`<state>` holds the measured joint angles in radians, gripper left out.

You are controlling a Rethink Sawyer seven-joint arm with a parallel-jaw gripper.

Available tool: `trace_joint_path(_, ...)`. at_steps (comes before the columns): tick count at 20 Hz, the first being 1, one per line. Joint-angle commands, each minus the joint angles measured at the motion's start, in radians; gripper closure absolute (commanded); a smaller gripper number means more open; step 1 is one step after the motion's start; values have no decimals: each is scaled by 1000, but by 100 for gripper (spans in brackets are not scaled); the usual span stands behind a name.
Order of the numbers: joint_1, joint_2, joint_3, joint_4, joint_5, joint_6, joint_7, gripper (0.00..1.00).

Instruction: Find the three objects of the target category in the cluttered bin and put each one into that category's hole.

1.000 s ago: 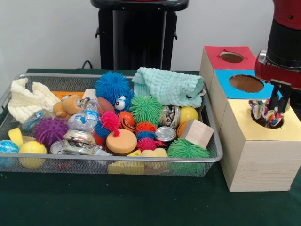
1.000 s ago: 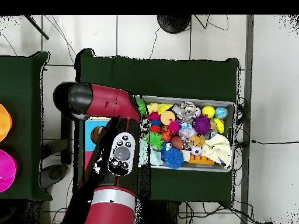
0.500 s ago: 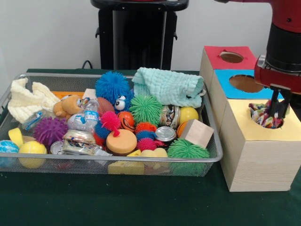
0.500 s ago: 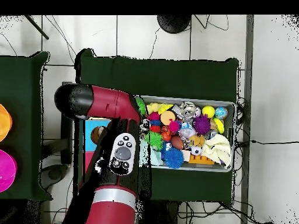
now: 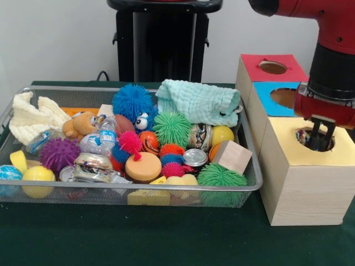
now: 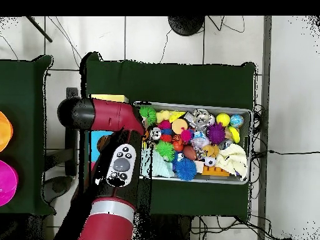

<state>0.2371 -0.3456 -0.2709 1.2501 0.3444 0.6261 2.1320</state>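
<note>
The gripper (image 5: 320, 134) stands directly over the round hole (image 5: 314, 138) in the yellow-topped box (image 5: 310, 166), its dark fingers reaching into the opening. Nothing is visible between the fingers, but they remain closed on an item, so the jaws read as holding. A trace of colour shows at the left edge of the hole, too small to identify; this is judged to be the item still held, being lowered into the hole.

The wire mesh bin (image 5: 252, 166) sits just beside the boxes and holds mixed clutter: a blue spiky ball (image 5: 132, 101), a green spiky ball (image 5: 171, 128), a purple spiky ball (image 5: 59, 153), a mint cloth (image 5: 199, 102), a teddy bear (image 5: 80, 125), a wooden block (image 5: 231, 157), a metal can (image 5: 195, 157) and a crushed plastic bottle (image 5: 98, 141). The blue-topped box (image 5: 274, 100) and red-topped box (image 5: 269, 67) stand behind the yellow one.

The target category cannot be confirmed from these views. In the overhead view the arm (image 6: 106, 156) covers the boxes.

Recommended handling: lower the held item further into the hole and release it, lift the fingers straight up until clear of the hole's rim before any sideways travel, then approach the bin from above, selecting an item lying on top and apart from its neighbours.
</note>
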Motion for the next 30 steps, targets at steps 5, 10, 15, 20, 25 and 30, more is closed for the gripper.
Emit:
trace_joint_path(5,11,112,-63,12,-88,-89,156,100)
trace_joint_path(10,-9,113,-73,19,-104,-66,113,100)
trace_joint_path(15,-31,112,-58,19,-111,-59,79,100)
trace_joint_path(20,-61,96,-8,27,-108,-3,25,0)
trace_joint_path(25,-68,87,11,29,-103,23,26,0)
trace_joint_path(30,-67,45,41,72,-61,10,77,0)
